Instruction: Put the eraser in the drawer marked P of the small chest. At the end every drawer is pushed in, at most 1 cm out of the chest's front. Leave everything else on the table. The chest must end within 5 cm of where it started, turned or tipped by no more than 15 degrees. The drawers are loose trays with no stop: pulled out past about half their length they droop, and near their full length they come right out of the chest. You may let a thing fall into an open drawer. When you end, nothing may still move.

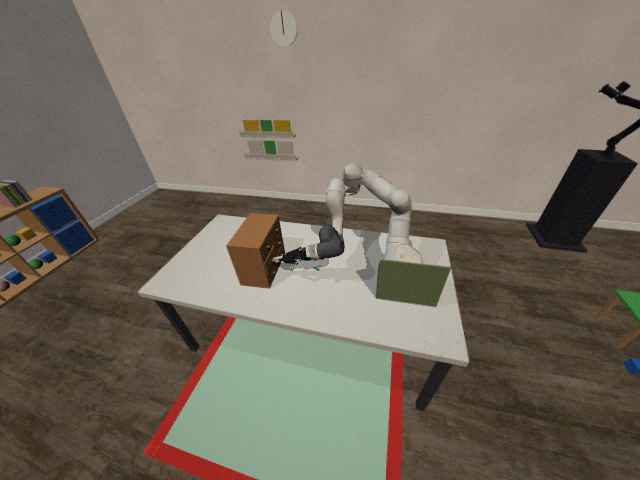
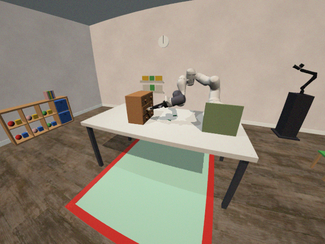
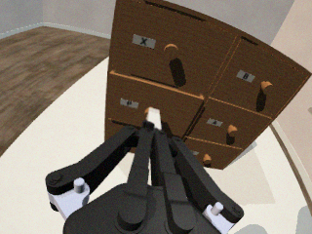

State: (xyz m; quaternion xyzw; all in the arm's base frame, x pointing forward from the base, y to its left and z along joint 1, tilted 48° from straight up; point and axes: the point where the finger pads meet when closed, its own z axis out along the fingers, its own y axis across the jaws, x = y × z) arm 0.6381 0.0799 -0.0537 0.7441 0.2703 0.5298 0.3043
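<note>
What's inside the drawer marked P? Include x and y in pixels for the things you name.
Nothing inside shows: drawer P (image 3: 171,104) is nearly or fully in the chest (image 1: 253,260) (image 2: 135,109) (image 3: 161,63), its front hiding whatever it holds. The closed gripper (image 1: 276,259) (image 2: 150,108) (image 3: 151,116) covers part of that front.

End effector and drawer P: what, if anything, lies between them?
Nothing shows between the end effector and drawer P: in the wrist view, the shut fingertips overlap the drawer's knob, though contact cannot be told.
</note>
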